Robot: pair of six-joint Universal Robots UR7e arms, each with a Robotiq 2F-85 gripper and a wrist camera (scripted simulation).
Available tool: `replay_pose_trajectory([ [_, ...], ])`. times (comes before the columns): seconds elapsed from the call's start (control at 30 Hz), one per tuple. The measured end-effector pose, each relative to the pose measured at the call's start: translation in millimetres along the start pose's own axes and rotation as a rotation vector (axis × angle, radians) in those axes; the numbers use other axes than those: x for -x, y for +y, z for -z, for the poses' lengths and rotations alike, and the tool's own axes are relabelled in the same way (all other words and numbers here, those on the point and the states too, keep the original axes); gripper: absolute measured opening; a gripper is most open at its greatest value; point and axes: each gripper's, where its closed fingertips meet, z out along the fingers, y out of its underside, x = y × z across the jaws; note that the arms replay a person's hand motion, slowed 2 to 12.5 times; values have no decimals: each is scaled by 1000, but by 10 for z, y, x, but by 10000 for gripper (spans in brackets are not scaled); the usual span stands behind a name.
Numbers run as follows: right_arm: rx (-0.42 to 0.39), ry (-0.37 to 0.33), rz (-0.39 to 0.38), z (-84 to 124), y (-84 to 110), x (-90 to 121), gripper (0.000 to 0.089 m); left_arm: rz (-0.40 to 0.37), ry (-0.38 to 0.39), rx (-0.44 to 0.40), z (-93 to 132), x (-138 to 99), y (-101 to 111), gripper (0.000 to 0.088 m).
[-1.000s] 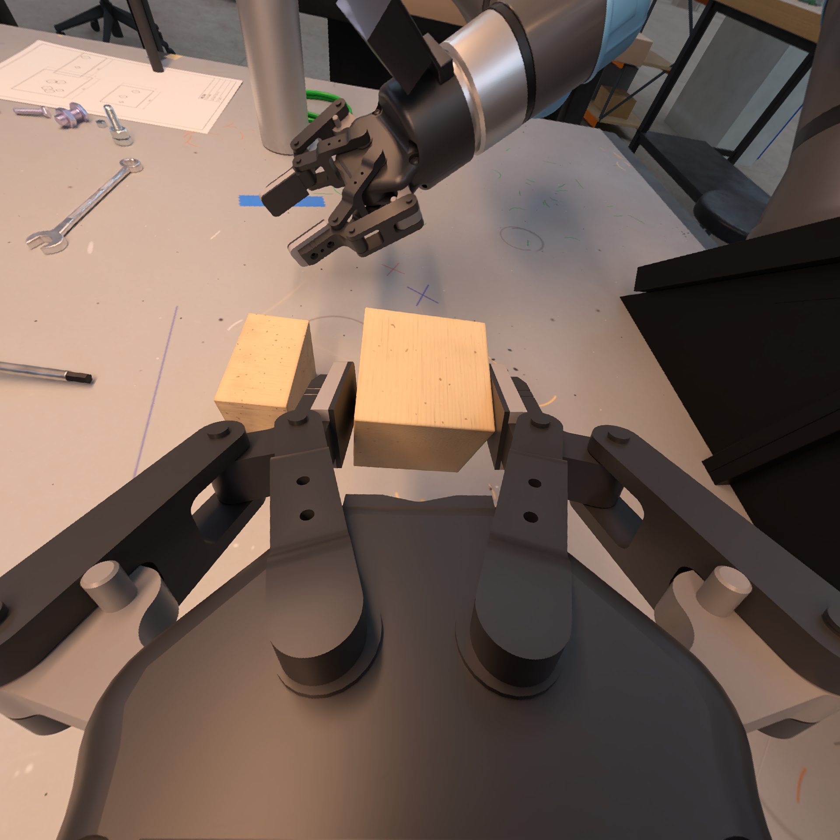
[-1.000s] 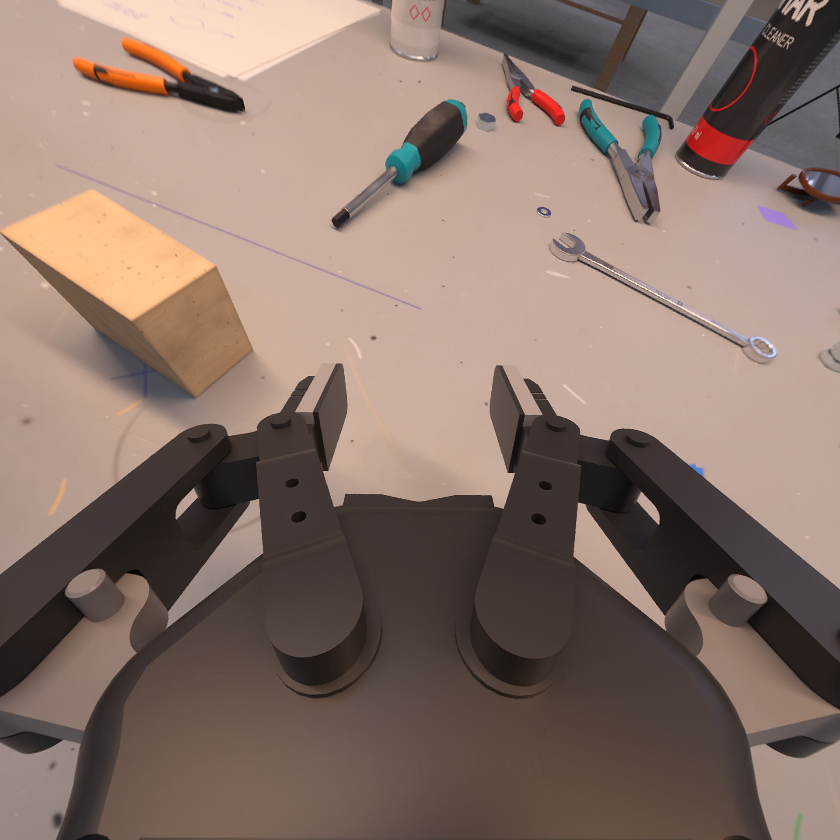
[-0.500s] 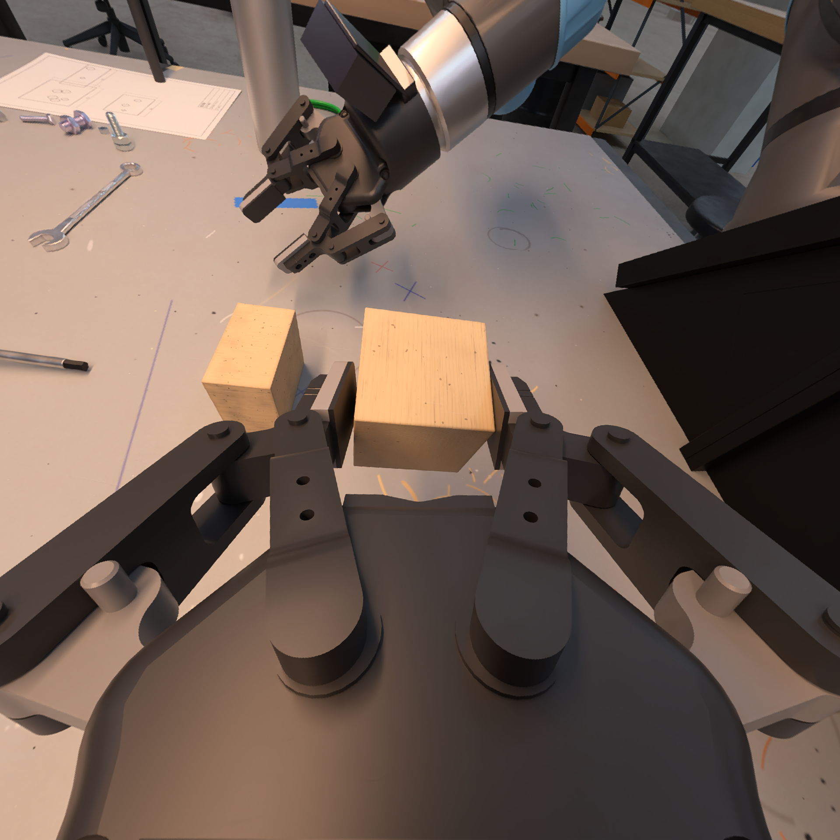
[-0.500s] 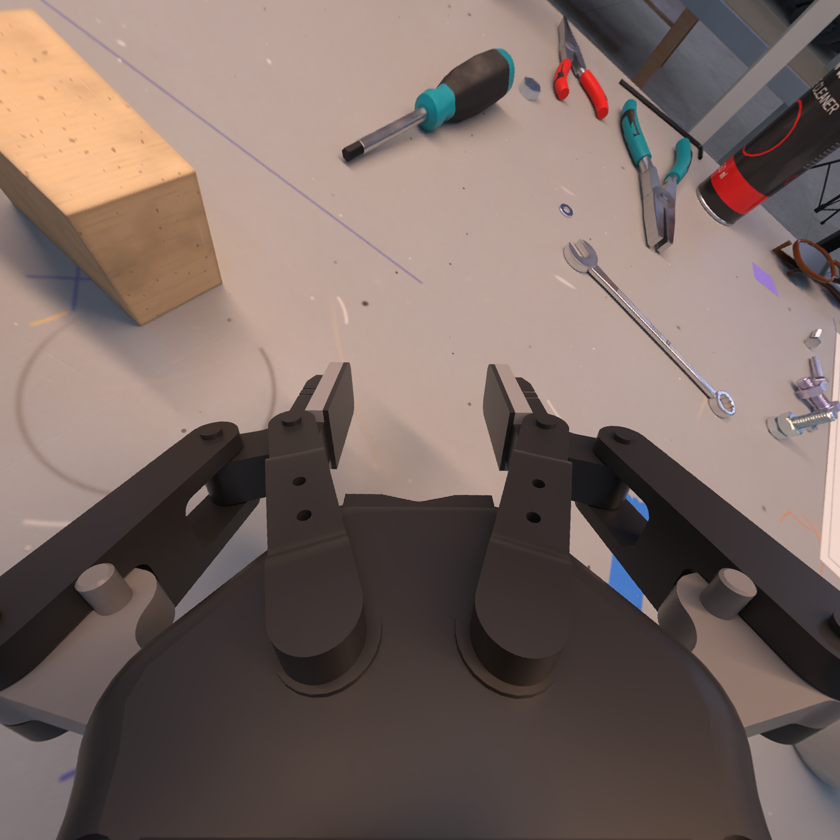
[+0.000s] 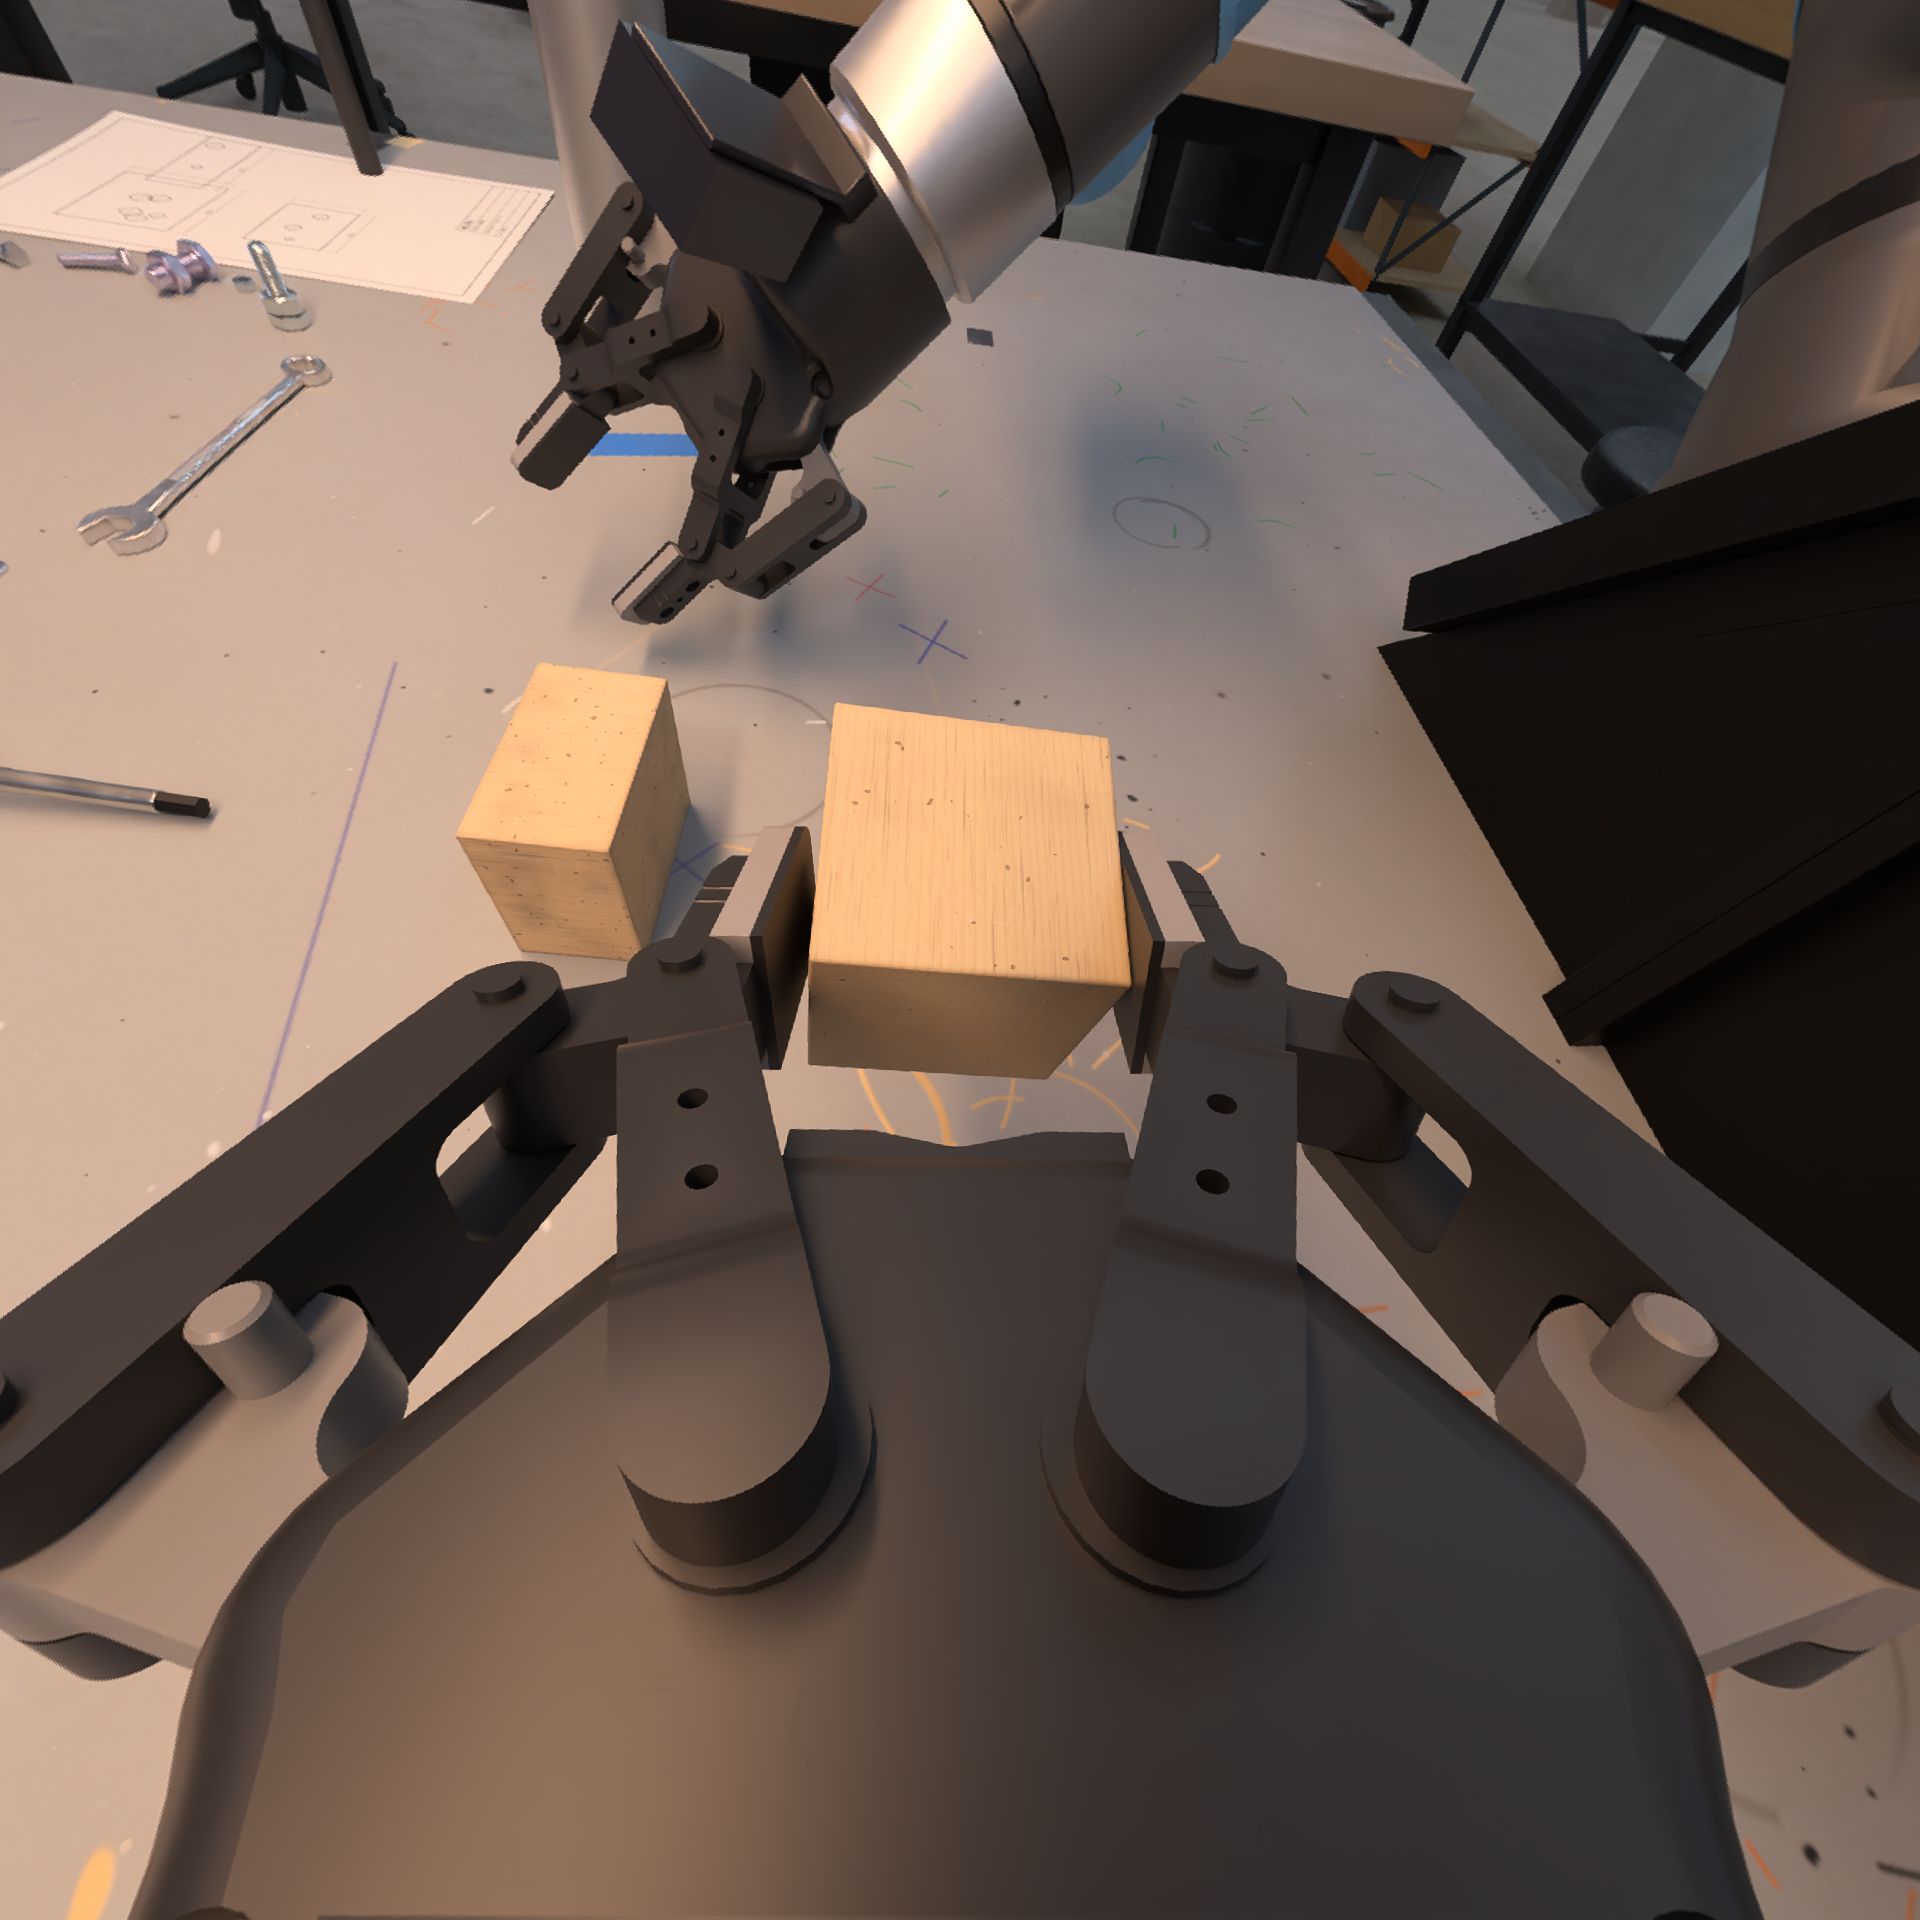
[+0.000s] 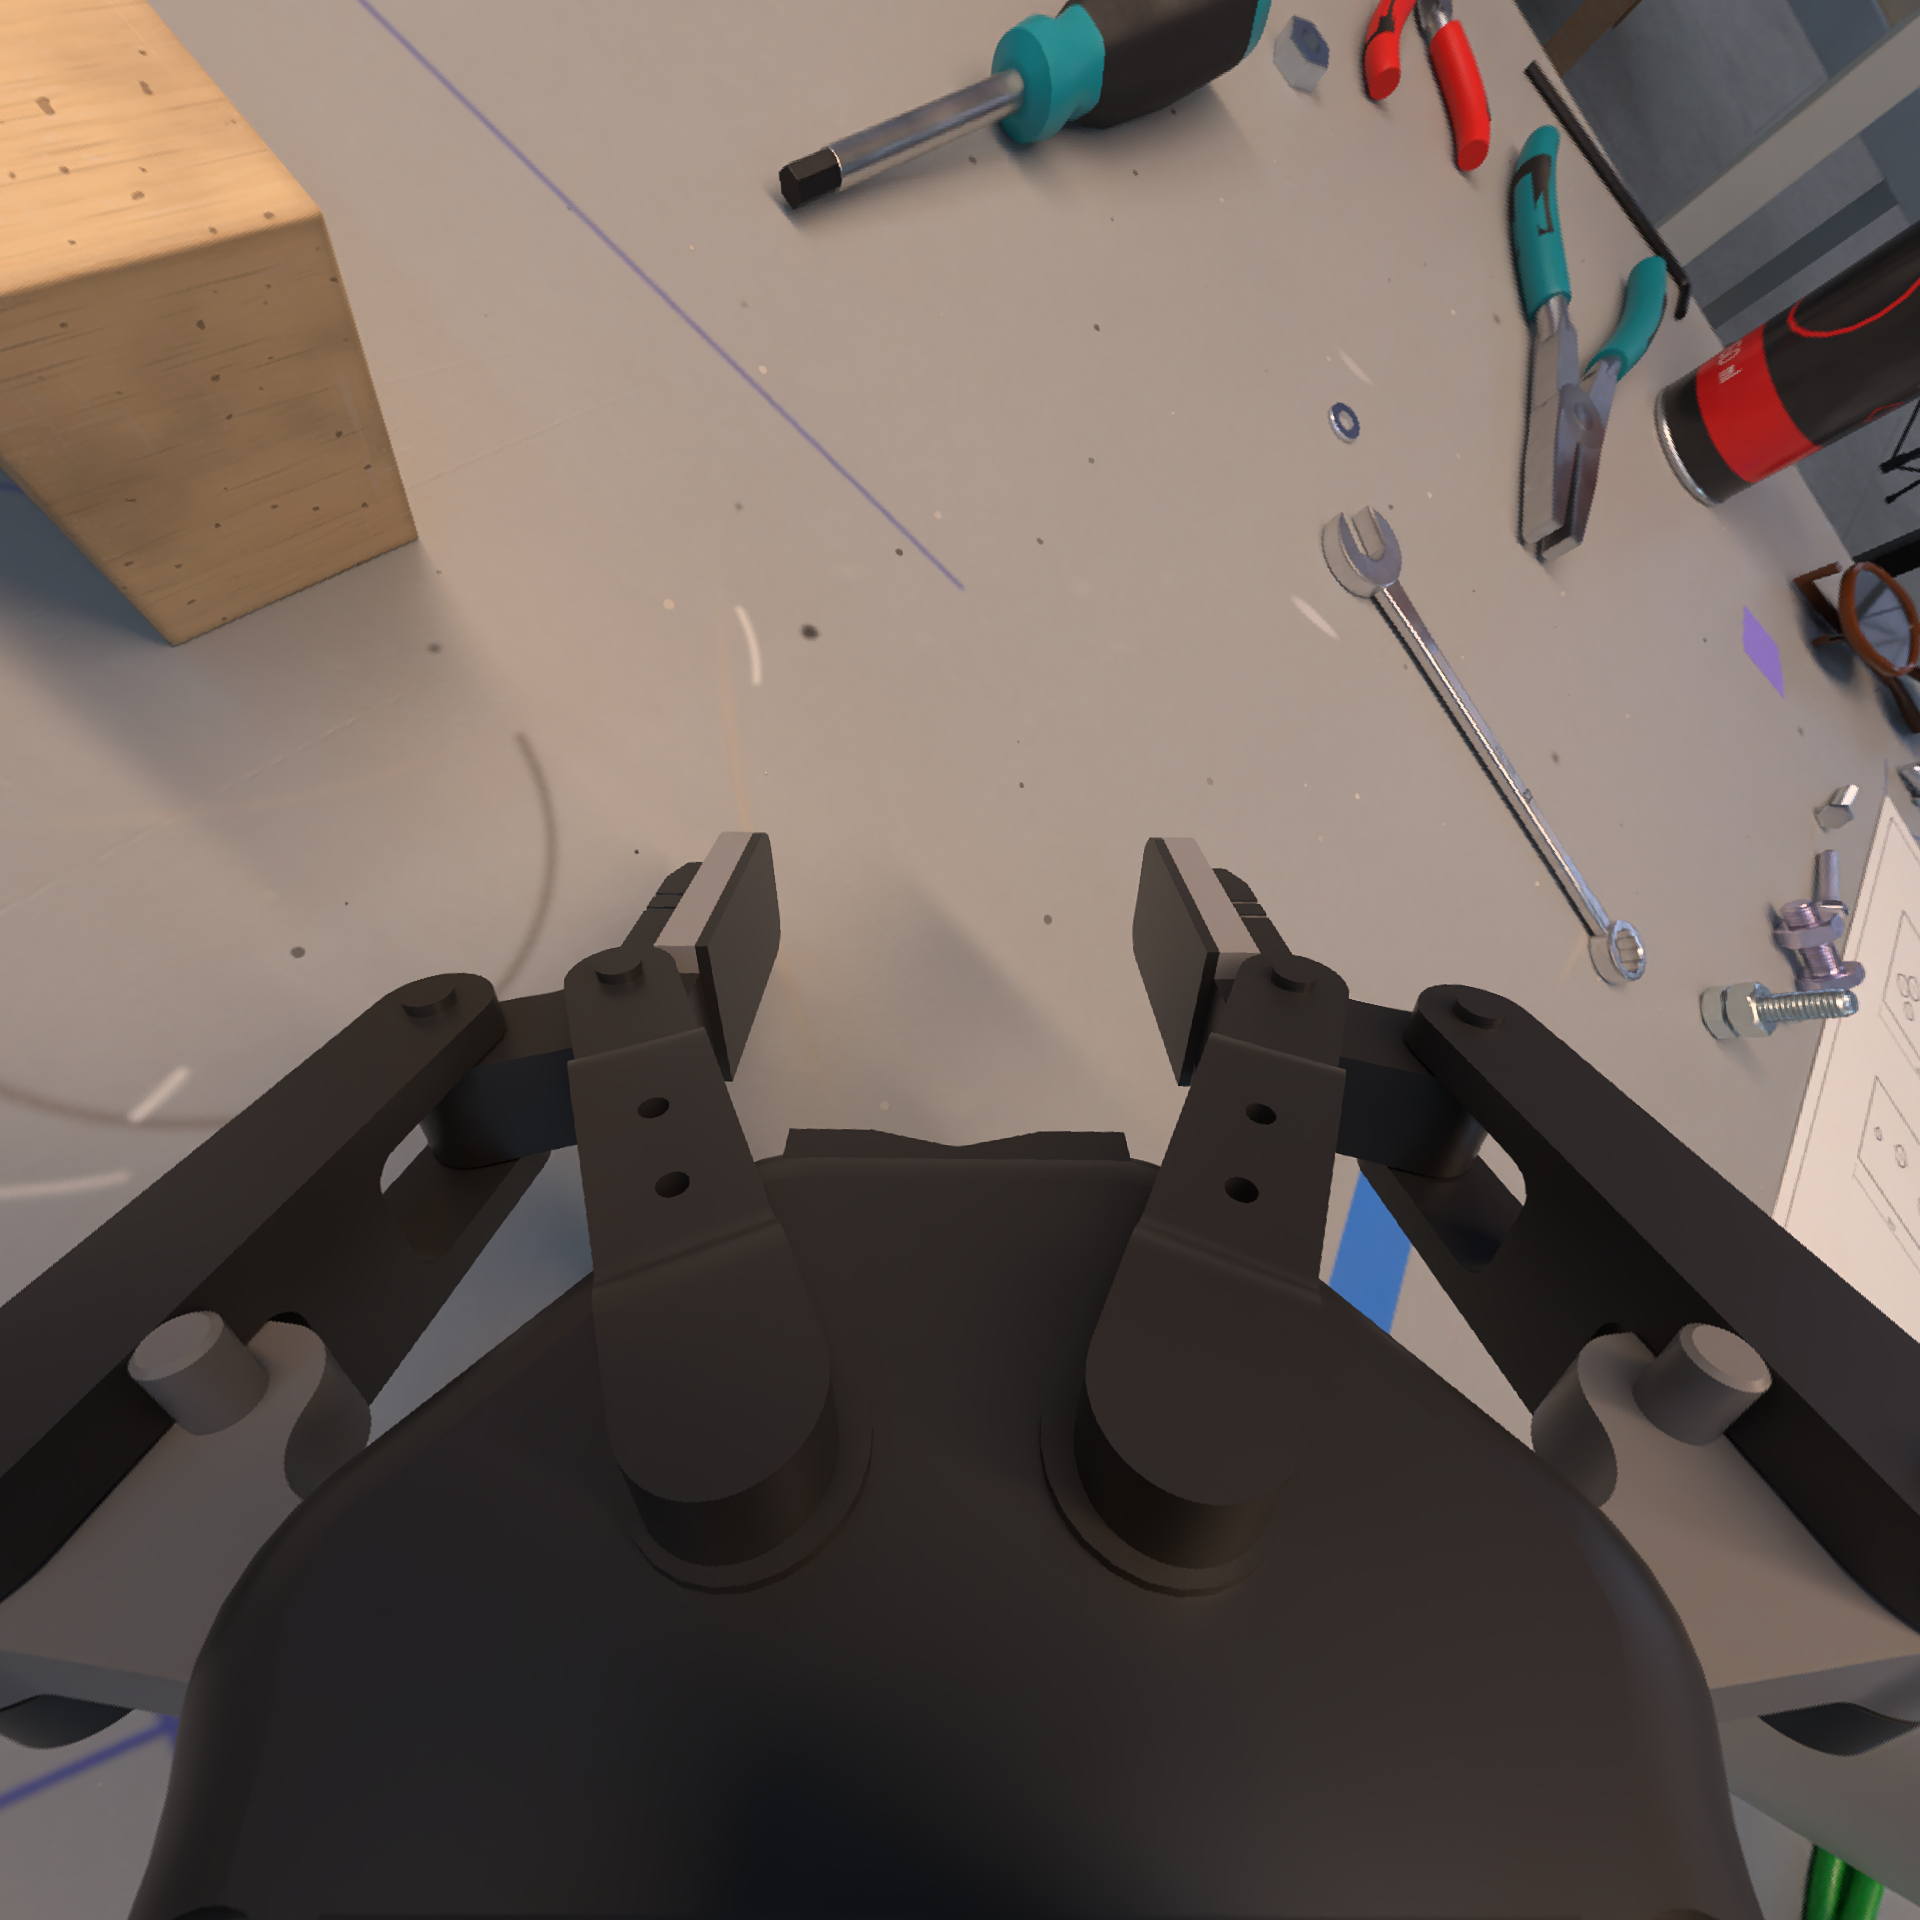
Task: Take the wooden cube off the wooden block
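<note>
My left gripper (image 5: 966,935) is shut on the wooden cube (image 5: 966,862) and holds it above the table. The wooden block (image 5: 577,810) stands on the table to the cube's left, apart from it. The block also shows at the upper left of the right wrist view (image 6: 177,343). My right gripper (image 6: 956,945) is open and empty, hanging over bare table to the right of the block. In the left wrist view the right gripper (image 5: 623,520) hangs behind the block with its jaws apart.
A black box (image 5: 1704,810) stands close on the right. A wrench (image 5: 208,452), bolts (image 5: 177,265), a paper sheet (image 5: 270,203) and a screwdriver tip (image 5: 104,795) lie at the left. Screwdriver (image 6: 1039,83), pliers (image 6: 1558,353), a wrench (image 6: 1486,738), a can (image 6: 1797,405) lie ahead of the right gripper.
The left gripper has barely moved with the cube, so the block looks about the same size and only slightly higher in its view. The right gripper has swung away to the left and tilted down toward the table.
</note>
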Motion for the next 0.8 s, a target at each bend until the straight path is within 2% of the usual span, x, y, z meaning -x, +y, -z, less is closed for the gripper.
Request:
replay_pose_trajectory([
  [0.33,21,-41,-32,-98,-9,30,578,-4,-7,-6,6,13,-14,490],
  [0.6,13,10,-65,-150,-26,-58,521,-7,-8,-4,-11,43,-29,490],
  [0.8,-20,42,-86,-157,-68,-118,477,-10,-10,0,-28,76,-34,490],
])
